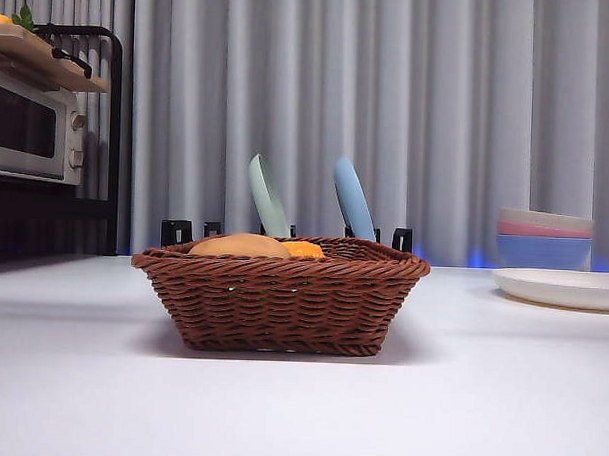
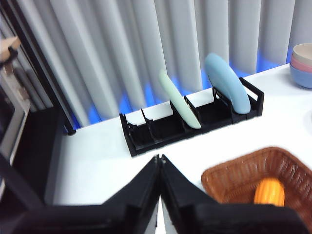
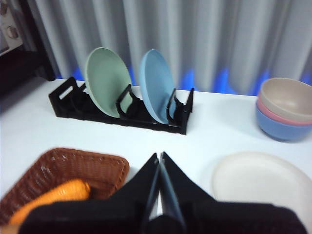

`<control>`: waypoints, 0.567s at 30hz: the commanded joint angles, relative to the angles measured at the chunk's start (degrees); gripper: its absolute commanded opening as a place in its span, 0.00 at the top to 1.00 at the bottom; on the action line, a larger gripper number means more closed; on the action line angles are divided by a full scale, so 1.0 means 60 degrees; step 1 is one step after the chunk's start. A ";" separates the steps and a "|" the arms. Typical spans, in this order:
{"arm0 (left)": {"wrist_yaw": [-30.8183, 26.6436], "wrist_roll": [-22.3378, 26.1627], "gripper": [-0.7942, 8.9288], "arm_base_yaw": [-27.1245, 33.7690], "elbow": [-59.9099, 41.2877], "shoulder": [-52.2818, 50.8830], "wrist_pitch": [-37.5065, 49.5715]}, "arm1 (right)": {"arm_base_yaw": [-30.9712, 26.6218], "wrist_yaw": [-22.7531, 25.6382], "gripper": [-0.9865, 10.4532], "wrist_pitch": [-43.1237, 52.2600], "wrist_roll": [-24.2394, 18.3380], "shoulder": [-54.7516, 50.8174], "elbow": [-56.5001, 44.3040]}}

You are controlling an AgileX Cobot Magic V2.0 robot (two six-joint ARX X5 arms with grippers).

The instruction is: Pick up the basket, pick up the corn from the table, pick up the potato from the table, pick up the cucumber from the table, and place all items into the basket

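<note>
The dark-brown woven basket (image 1: 282, 297) stands on the white table (image 1: 298, 413) at the middle. Over its rim show the tan potato (image 1: 241, 246) and, beside it, the orange corn (image 1: 305, 250). The cucumber is hidden from every view. My left gripper (image 2: 160, 158) is shut with nothing in it, up above the table beside the basket (image 2: 258, 175), where the corn (image 2: 269, 191) lies. My right gripper (image 3: 159, 156) is also shut and bare, above the other side of the basket (image 3: 63, 168) and the corn (image 3: 53, 194). Neither arm appears in the front view.
Behind the basket a black dish rack (image 3: 122, 114) holds a green plate (image 1: 268, 195) and a blue plate (image 1: 353, 198). Stacked bowls (image 1: 544, 236) and a white plate (image 1: 561, 288) are at the right. A microwave (image 1: 33, 128) on a black shelf stands far left.
</note>
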 commanded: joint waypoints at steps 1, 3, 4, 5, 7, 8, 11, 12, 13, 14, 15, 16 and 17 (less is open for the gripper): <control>0.0022 0.0102 0.93 0.0018 -0.1552 -0.0809 0.0514 | 0.0029 0.0299 0.93 0.0342 -0.0051 -0.0878 -0.1359; 0.0022 0.0062 0.93 0.0015 -0.2590 -0.1468 0.0980 | 0.0029 0.0466 0.93 0.0521 -0.0011 -0.1606 -0.2211; 0.0025 -0.0051 0.93 0.0015 -0.3005 -0.1738 0.1162 | 0.0029 0.0514 0.93 0.0572 0.0076 -0.1916 -0.2535; 0.0022 -0.0211 0.93 0.0018 -0.3384 -0.1989 0.1341 | 0.0022 0.0514 0.93 0.0565 0.0171 -0.2193 -0.2809; 0.0011 -0.0641 0.93 0.0018 -0.4000 -0.2419 0.1534 | 0.0000 0.0514 0.93 0.0430 0.0484 -0.2623 -0.3191; 0.0007 -0.0882 0.93 0.0018 -0.4091 -0.2495 0.1464 | -0.0007 0.0514 0.93 0.0251 0.0769 -0.2688 -0.3213; -0.0022 -0.1242 0.92 0.0018 -0.4087 -0.2484 0.0980 | -0.0007 0.0510 0.93 0.0058 0.1792 -0.2707 -0.3209; -0.0022 -0.1235 0.92 0.0018 -0.4087 -0.2455 0.0823 | -0.0004 0.0503 0.93 0.0036 0.1883 -0.2707 -0.3198; -0.0015 -0.1239 0.92 0.0018 -0.4087 -0.2441 0.0692 | 0.0004 0.0474 0.93 0.0007 0.1876 -0.2696 -0.3198; 0.0015 -0.1286 0.92 0.0018 -0.4087 -0.2412 0.0594 | 0.0004 0.0444 0.93 -0.0011 0.1876 -0.2692 -0.3198; 0.0015 -0.1326 0.92 0.0015 -0.4087 -0.2386 0.0510 | 0.0004 0.0448 0.93 -0.0055 0.1876 -0.2692 -0.3198; -0.0004 -0.1326 0.92 0.0018 -0.4087 -0.2371 0.0448 | 0.0000 0.0459 0.93 -0.0073 0.1876 -0.2692 -0.3198; -0.0004 -0.1326 0.92 0.0018 -0.4087 -0.2346 0.0408 | 0.0000 0.0481 0.93 -0.0073 0.1872 -0.2692 -0.3198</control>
